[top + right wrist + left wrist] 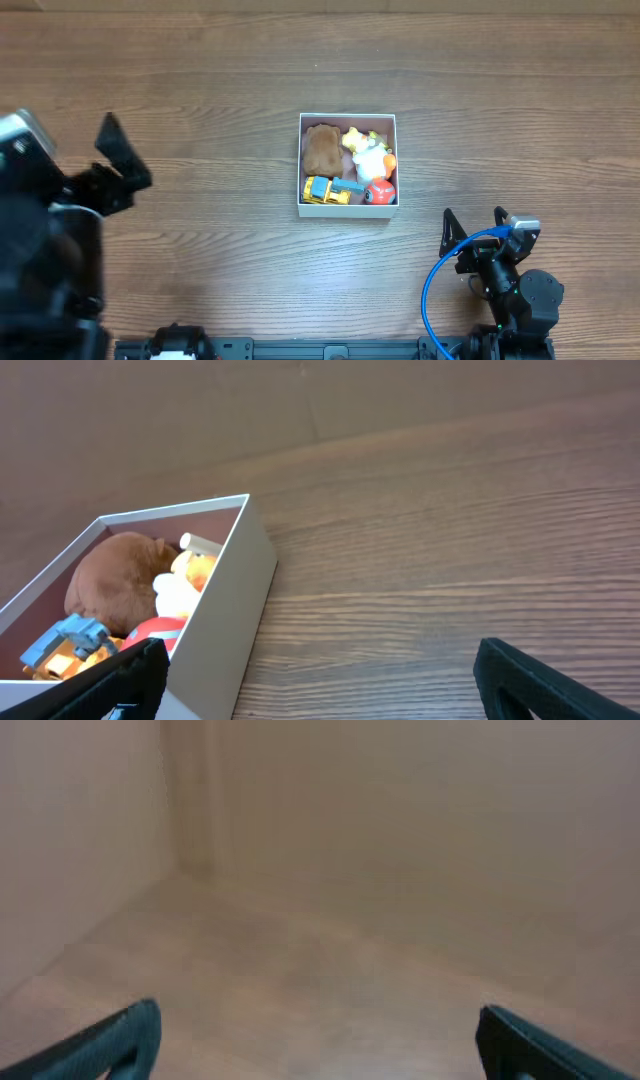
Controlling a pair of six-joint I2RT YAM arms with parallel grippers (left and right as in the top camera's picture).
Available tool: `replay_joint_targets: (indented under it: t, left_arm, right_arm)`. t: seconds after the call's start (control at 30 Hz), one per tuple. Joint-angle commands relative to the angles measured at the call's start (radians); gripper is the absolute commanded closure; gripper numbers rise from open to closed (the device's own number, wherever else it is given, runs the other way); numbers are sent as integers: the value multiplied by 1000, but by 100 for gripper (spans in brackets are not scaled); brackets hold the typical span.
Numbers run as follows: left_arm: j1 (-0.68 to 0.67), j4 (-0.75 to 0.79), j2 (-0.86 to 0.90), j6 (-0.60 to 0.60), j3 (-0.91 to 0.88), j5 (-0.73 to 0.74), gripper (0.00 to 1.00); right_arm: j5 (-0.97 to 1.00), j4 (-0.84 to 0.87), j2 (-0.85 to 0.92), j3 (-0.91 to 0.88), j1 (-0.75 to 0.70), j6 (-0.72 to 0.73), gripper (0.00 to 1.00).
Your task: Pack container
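The container, a small white-walled square box, sits at the table's middle. It holds a brown plush toy, a white and yellow duck toy, a yellow and blue toy truck and a red ball-like toy. In the right wrist view the container is at the lower left, toys showing inside. My right gripper is open and empty, near the front right of the container. My left gripper is open and empty at the far left, raised; its wrist view shows blurred surface.
The wooden table spreads all round the container. The right arm's base and blue cable sit at the front right edge. The left arm's body fills the front left corner.
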Motion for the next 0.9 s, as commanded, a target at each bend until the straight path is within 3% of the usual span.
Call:
replay_joint_targets:
  t: [0.0,0.17,0.37,0.87]
  left_arm:
    - [6,186,-153,-13,-344,105,0]
    - [8,386,-342,-13,-686,116,0]
    - [8,502,-540,-12,-964,101,0]
    - [7,560,-787,-23,-1266,98,0]
  right_arm:
    - [6,3,-12,-6,-2,-7,0]
    - [6,3,-12,-6,-2,-7,0]
    - [6,3,-12,-6,-2,-7,0]
    - [6,3,-12,-6,-2,-7,0]
